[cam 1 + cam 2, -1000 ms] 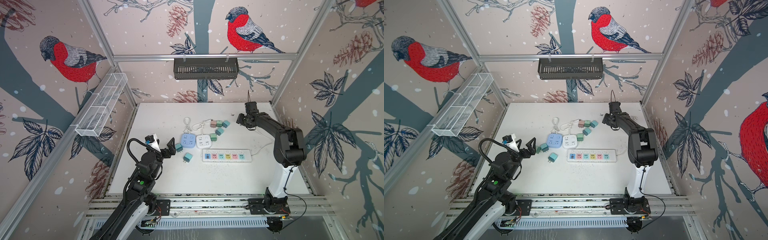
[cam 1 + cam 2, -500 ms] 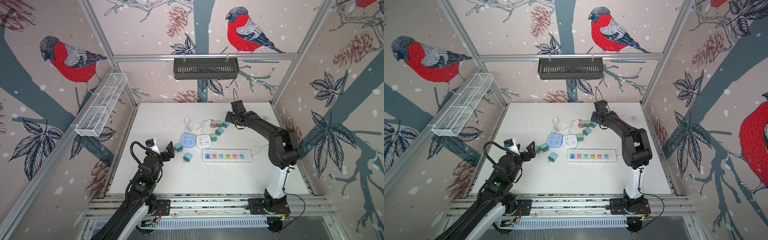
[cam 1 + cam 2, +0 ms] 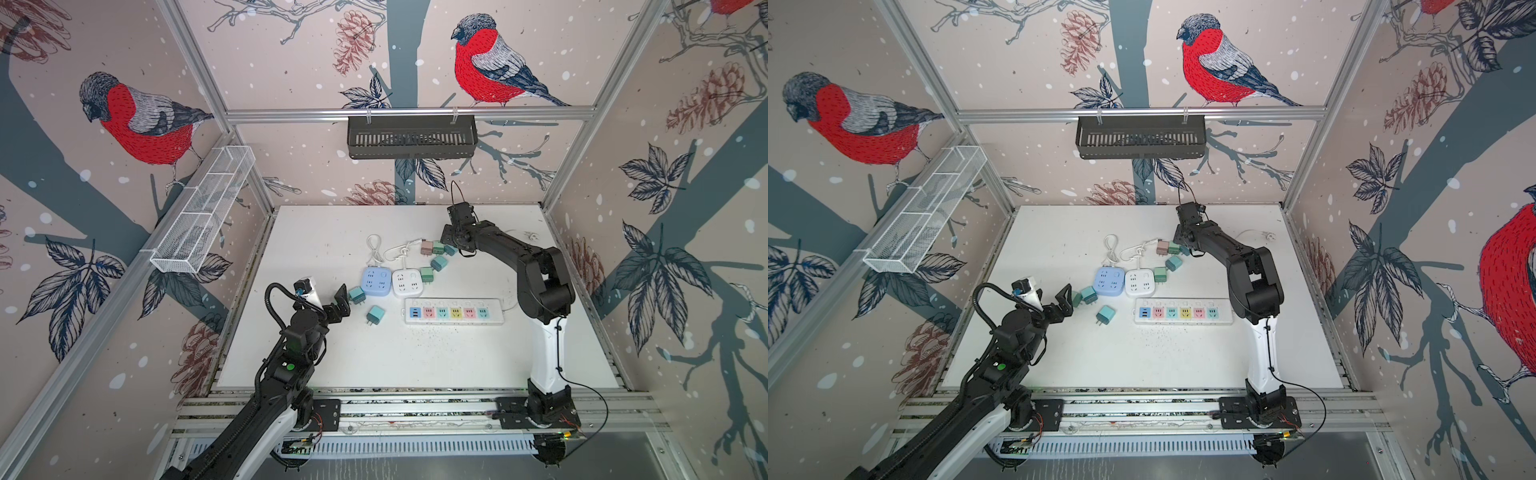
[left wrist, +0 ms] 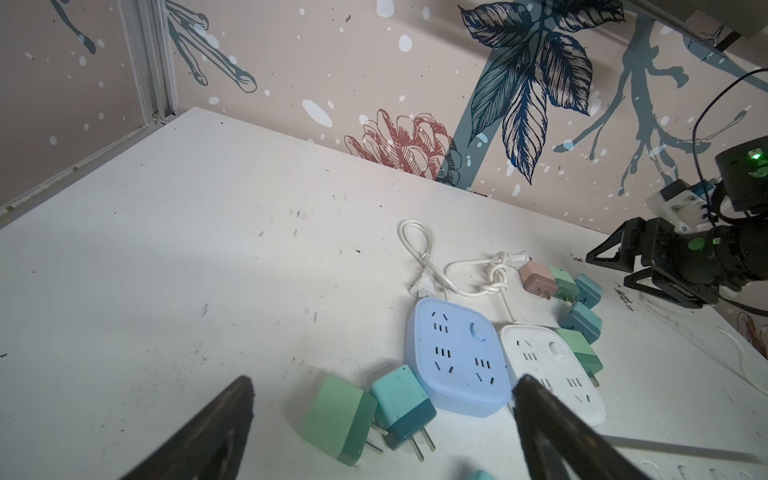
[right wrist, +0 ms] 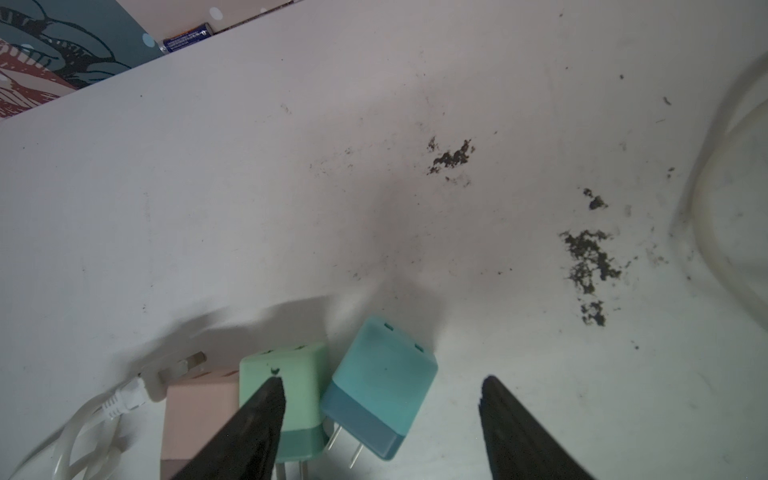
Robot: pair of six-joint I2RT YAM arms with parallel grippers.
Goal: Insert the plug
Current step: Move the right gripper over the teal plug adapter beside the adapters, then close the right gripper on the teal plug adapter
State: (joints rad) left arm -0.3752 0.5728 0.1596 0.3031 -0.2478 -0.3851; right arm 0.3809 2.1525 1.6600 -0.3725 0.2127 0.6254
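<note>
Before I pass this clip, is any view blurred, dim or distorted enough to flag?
Both top views: sharp, evenly lit, but wide-angle, the frame posts splaying outward. Left wrist view: plugs crisp, the near jaws soft-edged. Right wrist view: dimmer and greyish, a shadow over the table by the teal plug, the white cable at the edge out of focus.

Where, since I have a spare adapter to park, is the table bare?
Barest: the wide strip between the power strip and the front rail, and the far-left corner between the blue socket cube and the back wall. Crowded: the middle, where socket cubes, cords and scattered plugs bunch, with the right claw over the far plug cluster.
</note>
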